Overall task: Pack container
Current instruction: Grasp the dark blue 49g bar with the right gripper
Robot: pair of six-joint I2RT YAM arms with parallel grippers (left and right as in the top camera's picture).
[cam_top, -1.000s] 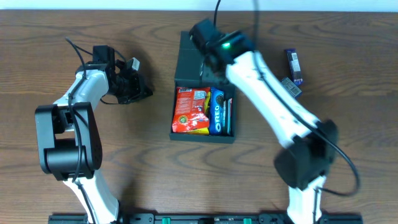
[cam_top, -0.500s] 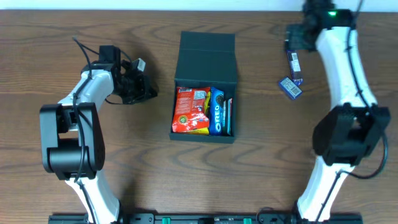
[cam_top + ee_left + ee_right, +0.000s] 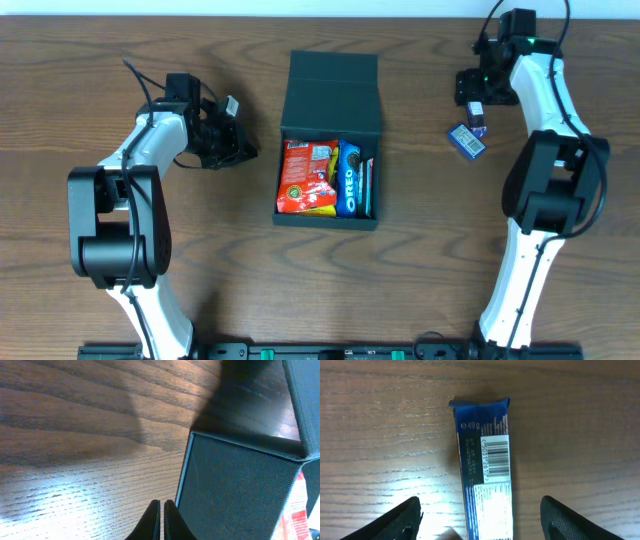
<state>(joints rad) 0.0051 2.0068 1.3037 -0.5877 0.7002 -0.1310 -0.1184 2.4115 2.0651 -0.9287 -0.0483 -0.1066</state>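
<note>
The dark teal container lies open at the table's centre, its flap lid folded back. Inside lie a red snack packet and a blue Oreo pack. My left gripper is shut and empty, just left of the container; in the left wrist view its fingertips sit close to the container's outer wall. My right gripper is open above a blue snack bar. In the right wrist view the bar lies lengthwise between the spread fingers, barcode side up.
A small blue packet lies on the table just below and left of the bar. The table's far edge runs close behind the right arm. A dark narrow item fills the container's right side.
My right arm has swung from over the container's lid to the far right and now hovers over the blue bar. The left gripper has edged slightly toward the container.
</note>
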